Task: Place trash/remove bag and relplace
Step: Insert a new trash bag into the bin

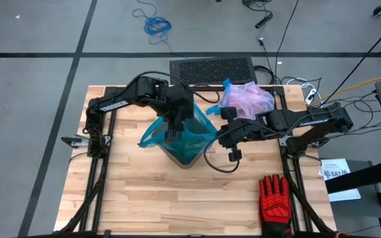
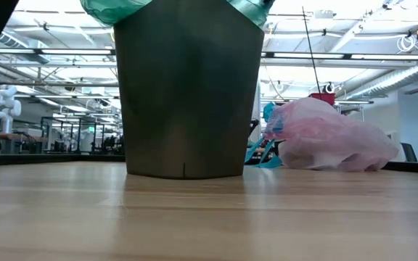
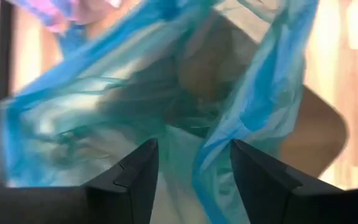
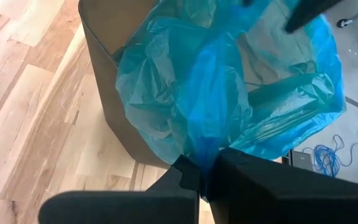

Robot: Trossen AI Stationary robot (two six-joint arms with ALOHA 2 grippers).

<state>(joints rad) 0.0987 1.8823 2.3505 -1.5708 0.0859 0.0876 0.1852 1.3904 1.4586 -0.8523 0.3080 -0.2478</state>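
Note:
A dark grey bin [image 1: 188,159] [image 2: 187,94] stands mid-table with a translucent teal-green bag [image 1: 190,135] [image 4: 229,93] draped in and over its mouth. My left gripper [image 1: 176,127] [image 3: 193,144] hangs open over the bin's mouth, and a fold of the teal bag [image 3: 216,168] runs between its fingers. At the bin's right rim, my right gripper [image 1: 218,129] [image 4: 201,169] is shut on the teal bag. The pinkish-lavender bag [image 1: 247,99] [image 2: 329,138] lies bunched on the table beyond the bin, its blue drawstring [image 1: 228,84] at the end toward the bin. No loose trash shows. My left gripper: a teal fold [image 3: 216,168] passes between its open fingers, but I cannot tell whether either finger touches it. My right gripper pinches a gathered fold of the teal bag's rim [image 4: 199,152] between its two fingers, coming from the table's right side. The plastic spreads from there over the bin's mouth.
A red-and-black work glove [image 1: 274,198] lies near the table's near right corner. A black keyboard-like mat [image 1: 211,69] sits at the far edge. Cables trail around the right arm's base [image 1: 296,92]. Bare wood lies in front of the bin [image 1: 177,198].

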